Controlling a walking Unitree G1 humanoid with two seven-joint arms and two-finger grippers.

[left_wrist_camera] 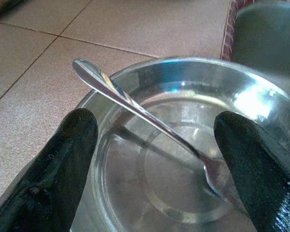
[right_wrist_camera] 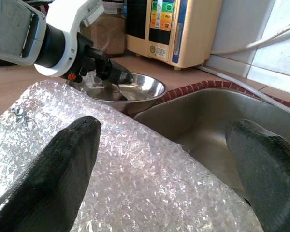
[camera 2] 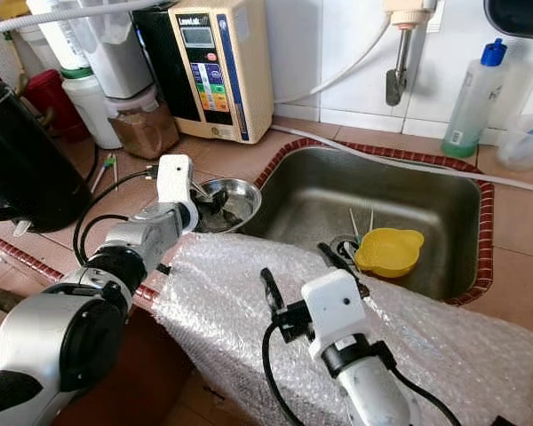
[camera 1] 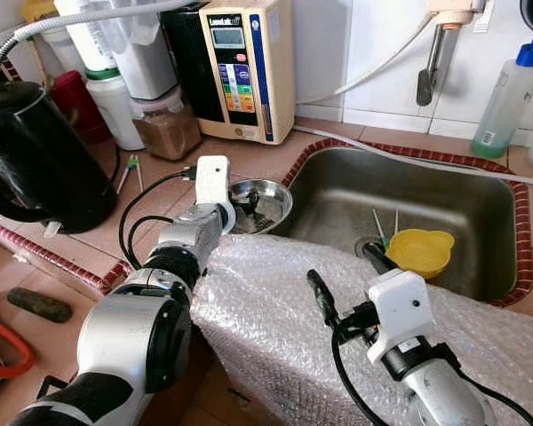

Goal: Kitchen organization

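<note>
— Nearest item?
— Right gripper (right_wrist_camera: 164,159), fingers wide, empty, idle above bubble wrap (camera 1: 275,311) padding the desk's (camera 1: 266,151) edge.
— Further off?
— Left gripper (left_wrist_camera: 154,159), spread, straddles the spoon (left_wrist_camera: 145,121) leaning in the steel bowl (camera 1: 271,200) beside the sink (camera 1: 426,204); apparently lining up a grasp.

We see a shiny metal bowl (left_wrist_camera: 183,159) holding a polished metal spoon (left_wrist_camera: 140,116), on a matt tiled counter (camera 1: 249,160). Beside it, the dull steel sink (camera 1: 409,204) holds a glossy yellow plastic bowl (camera 1: 419,250). Crinkled clear bubble wrap (right_wrist_camera: 135,183) covers the counter edge.
</note>
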